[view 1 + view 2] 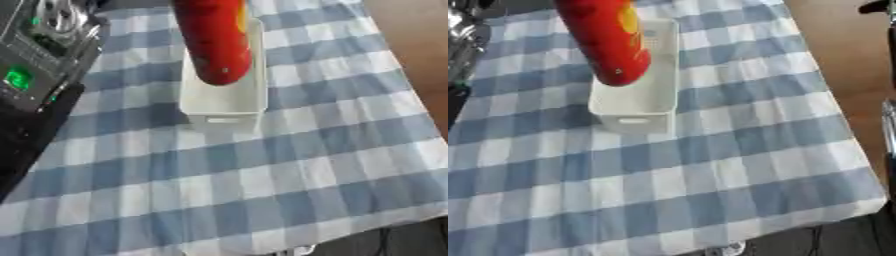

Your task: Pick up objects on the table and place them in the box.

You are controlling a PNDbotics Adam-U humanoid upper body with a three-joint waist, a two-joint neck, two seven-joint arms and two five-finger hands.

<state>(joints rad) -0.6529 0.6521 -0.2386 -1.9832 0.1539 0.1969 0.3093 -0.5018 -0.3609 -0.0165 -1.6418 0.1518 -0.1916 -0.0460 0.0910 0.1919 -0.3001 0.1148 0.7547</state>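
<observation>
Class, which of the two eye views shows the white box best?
The right eye view: the white box shows its whole near end and more of its right wall beside the red object. In the left eye view, the red object overlaps more of the box's opening.

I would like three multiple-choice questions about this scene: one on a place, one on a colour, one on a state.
1. Where does the long red cylinder with a yellow patch show?
A. over the white rectangular plastic box
B. at the table's right edge
C. on the floor

2. What colours is the checked tablecloth?
A. green and yellow
B. blue and white
C. red and black

3. How does the box stand?
A. upside down
B. closed by a lid
C. upright and open on top

Answers: 1 A, the cylinder overlaps the box in both views. 2 B, blue and white squares. 3 C, its inside shows.
</observation>
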